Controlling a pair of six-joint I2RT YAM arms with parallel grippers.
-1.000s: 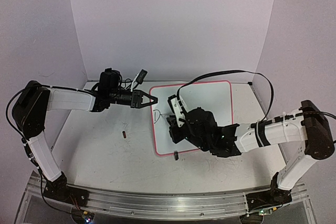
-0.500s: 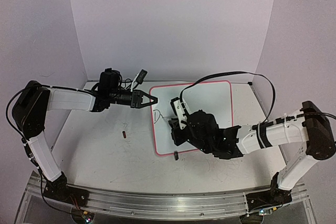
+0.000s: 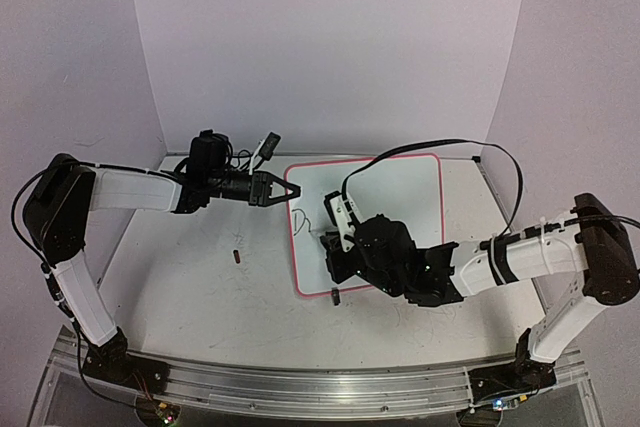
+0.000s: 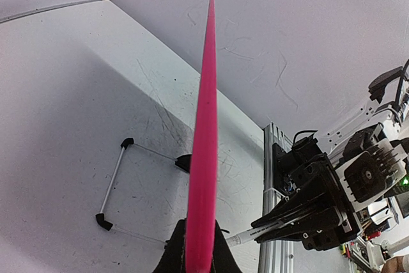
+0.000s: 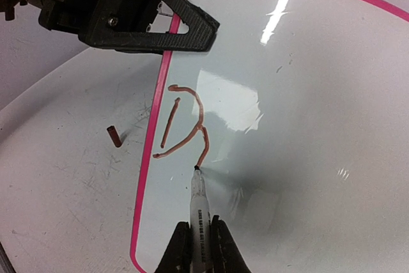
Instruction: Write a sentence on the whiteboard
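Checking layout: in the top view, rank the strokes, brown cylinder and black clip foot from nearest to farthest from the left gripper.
1. Strokes, on the whiteboard just beside the left gripper.
2. Brown cylinder, on the table, left of the board.
3. Clip foot, at the board's near edge.

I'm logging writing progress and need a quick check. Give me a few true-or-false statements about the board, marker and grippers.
1. The right gripper holds a marker with its tip on the whiteboard. True.
2. The whole sentence is written. False: only a "D" and the start of a next stroke.
3. The left gripper is shut on the whiteboard's pink rim. True.
4. The small reddish piece lies on the whiteboard. False: it lies on the table, left of the board.
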